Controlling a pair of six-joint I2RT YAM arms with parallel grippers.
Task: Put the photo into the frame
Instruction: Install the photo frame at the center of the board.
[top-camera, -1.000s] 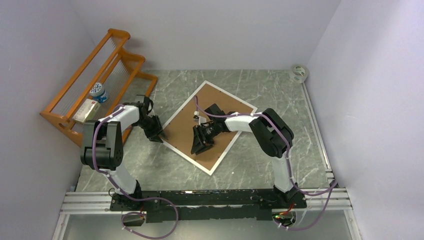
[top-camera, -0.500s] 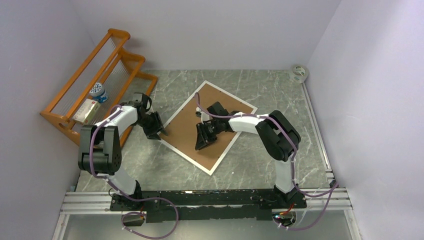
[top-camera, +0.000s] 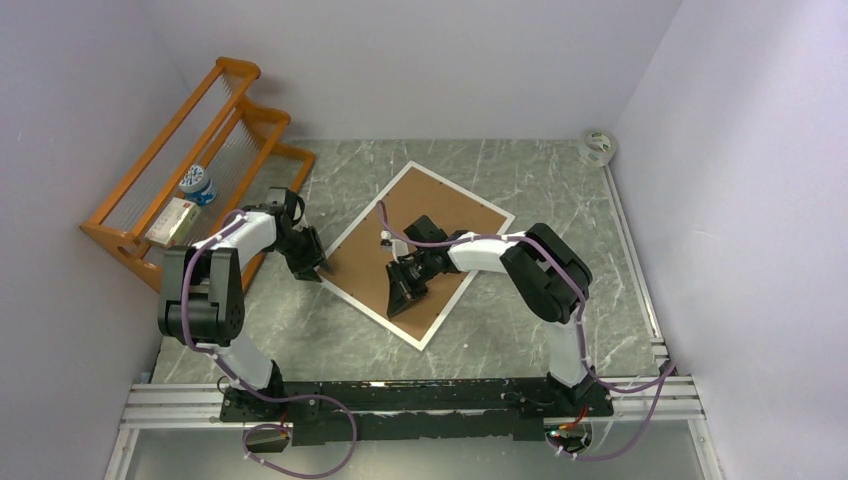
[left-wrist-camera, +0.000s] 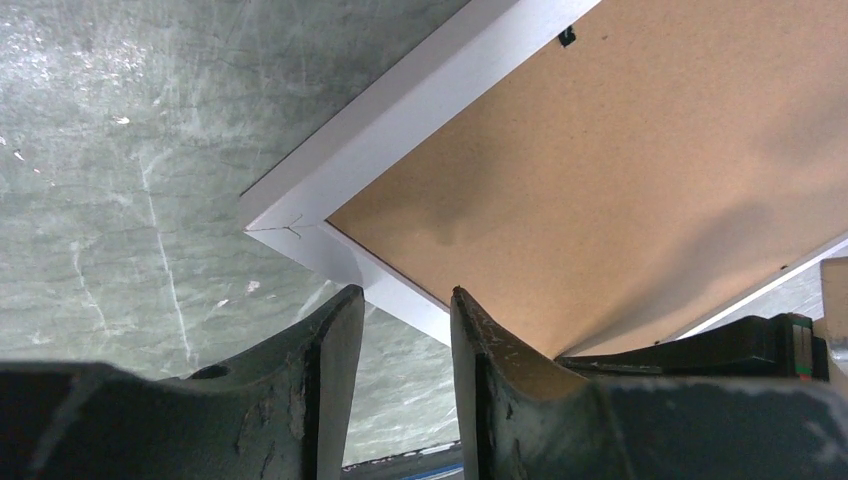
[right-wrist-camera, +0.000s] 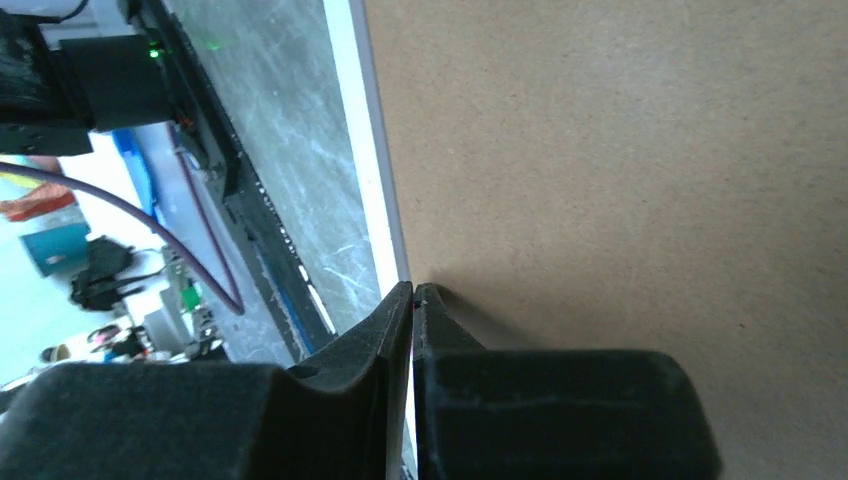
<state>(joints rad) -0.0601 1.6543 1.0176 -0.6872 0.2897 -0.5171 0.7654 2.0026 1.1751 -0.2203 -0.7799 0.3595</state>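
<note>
The frame lies face down on the table, its brown hardboard back up inside a white rim. The photo is out of view. My left gripper is at the frame's left corner. In the left wrist view the left gripper is open, and the white rim of the frame shows past the gap with nothing between the fingers. My right gripper rests on the back near the frame's near-left edge. In the right wrist view the right gripper is shut, tips meeting where the brown back of the frame meets the rim.
An orange wooden rack stands at the back left with a small box and a blue-and-white can in it. A tape roll sits in the back right corner. Walls close three sides; a metal rail runs along the near edge.
My right gripper has shut and slid a little toward the frame's near-left edge. The left gripper has barely shifted at the corner. The frame has not moved.
</note>
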